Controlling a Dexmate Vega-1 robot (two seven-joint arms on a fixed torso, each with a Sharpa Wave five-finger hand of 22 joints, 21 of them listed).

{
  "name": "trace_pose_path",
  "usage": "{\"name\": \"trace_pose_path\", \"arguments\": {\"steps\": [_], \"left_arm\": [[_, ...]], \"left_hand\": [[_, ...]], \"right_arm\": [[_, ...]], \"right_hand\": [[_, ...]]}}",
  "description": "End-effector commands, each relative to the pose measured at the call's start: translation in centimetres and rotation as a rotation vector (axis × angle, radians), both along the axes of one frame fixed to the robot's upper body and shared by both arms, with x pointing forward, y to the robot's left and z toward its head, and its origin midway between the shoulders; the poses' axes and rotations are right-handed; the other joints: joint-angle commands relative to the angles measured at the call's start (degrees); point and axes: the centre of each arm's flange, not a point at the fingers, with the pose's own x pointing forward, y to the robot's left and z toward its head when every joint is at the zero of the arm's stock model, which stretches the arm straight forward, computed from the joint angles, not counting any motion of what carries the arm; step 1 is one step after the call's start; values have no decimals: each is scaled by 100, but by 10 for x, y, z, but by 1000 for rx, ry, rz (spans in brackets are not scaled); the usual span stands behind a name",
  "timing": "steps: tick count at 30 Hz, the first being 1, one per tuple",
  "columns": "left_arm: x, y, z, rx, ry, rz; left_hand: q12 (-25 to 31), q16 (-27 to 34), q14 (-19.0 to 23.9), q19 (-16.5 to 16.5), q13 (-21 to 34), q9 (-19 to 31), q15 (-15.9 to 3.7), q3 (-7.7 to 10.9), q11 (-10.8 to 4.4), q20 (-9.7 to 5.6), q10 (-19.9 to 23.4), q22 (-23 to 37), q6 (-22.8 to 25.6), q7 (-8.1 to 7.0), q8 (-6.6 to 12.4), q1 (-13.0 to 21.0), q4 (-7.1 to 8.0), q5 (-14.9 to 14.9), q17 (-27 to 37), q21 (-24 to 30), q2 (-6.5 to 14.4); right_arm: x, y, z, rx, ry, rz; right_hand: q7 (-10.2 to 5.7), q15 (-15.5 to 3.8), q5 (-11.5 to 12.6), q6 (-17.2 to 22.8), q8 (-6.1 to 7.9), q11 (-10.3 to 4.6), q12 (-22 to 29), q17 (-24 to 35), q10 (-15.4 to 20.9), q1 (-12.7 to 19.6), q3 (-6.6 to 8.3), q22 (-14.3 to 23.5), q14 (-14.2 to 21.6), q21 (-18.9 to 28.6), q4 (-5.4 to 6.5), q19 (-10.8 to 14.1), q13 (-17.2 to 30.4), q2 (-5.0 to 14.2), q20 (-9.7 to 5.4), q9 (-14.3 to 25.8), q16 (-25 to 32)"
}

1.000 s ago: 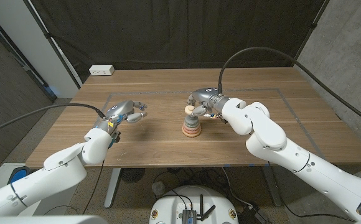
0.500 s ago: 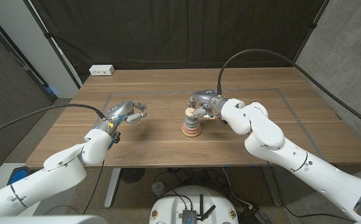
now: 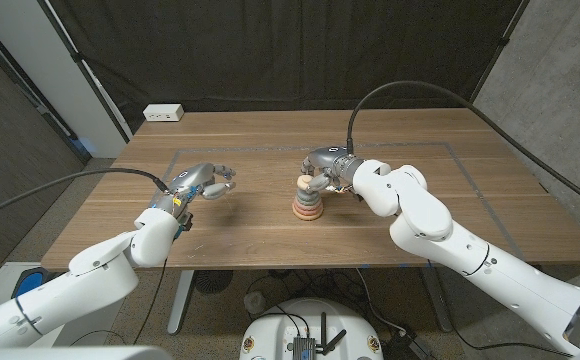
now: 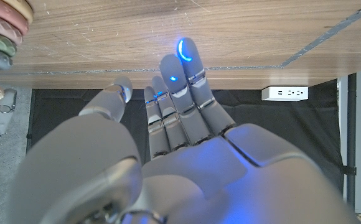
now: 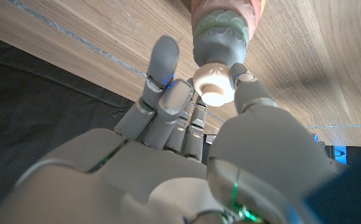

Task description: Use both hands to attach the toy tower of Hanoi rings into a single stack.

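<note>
The stack of pastel rings (image 3: 308,206) stands near the middle of the wooden table (image 3: 270,235); pink, green and grey rings show in the right wrist view (image 5: 225,22). A cream knob (image 3: 304,182) tops the stack. My right hand (image 3: 328,166) is at the stack's top and pinches the cream knob (image 5: 216,88) between thumb and fingers. My left hand (image 3: 203,182) hovers well to the stack's left, fingers apart and holding nothing. In the left wrist view my left hand (image 4: 168,155) points at the table edge, with the ring stack (image 4: 3,28) off to one side.
A white power strip (image 3: 163,113) lies at the table's far left corner and also shows as the power strip (image 4: 284,93). Thin blue tape lines (image 3: 460,160) mark a rectangle on the tabletop. A black curtain hangs behind the table.
My right hand has stayed about in place at the top of the stack, with the cream knob in its fingers. The left hand has stayed in place.
</note>
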Motion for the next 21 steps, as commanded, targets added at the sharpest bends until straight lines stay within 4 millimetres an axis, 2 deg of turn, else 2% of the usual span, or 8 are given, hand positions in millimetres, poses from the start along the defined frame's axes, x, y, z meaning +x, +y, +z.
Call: {"name": "trace_pose_path", "arguments": {"steps": [1, 21], "left_arm": [[0, 0, -2, -3, 3, -1], [-1, 1, -5, -8, 13, 3]], "left_hand": [[-17, 34, 58, 15, 11, 34, -431, 33, -11, -618, 24, 12, 23, -3, 7, -41, 11, -18, 15, 36, -20], [-13, 38, 56, 5, 22, 35, -431, 59, -17, -620, 31, 10, 20, -10, 3, -54, 10, -21, 2, 55, -23]], "right_arm": [[4, -1, -3, 1, 16, -10], [10, -2, -8, 0, 30, -11]], "right_hand": [[-63, -15, 52, 127, -6, -381, 10, 18, 422, 183, 336, 12, -21, 22, 264, -32, 23, 426, 3, 11, 40], [-72, -16, 49, 151, -23, -388, 4, -2, 459, 155, 367, 9, -71, 39, 256, -51, 53, 454, 3, 17, 54]]}}
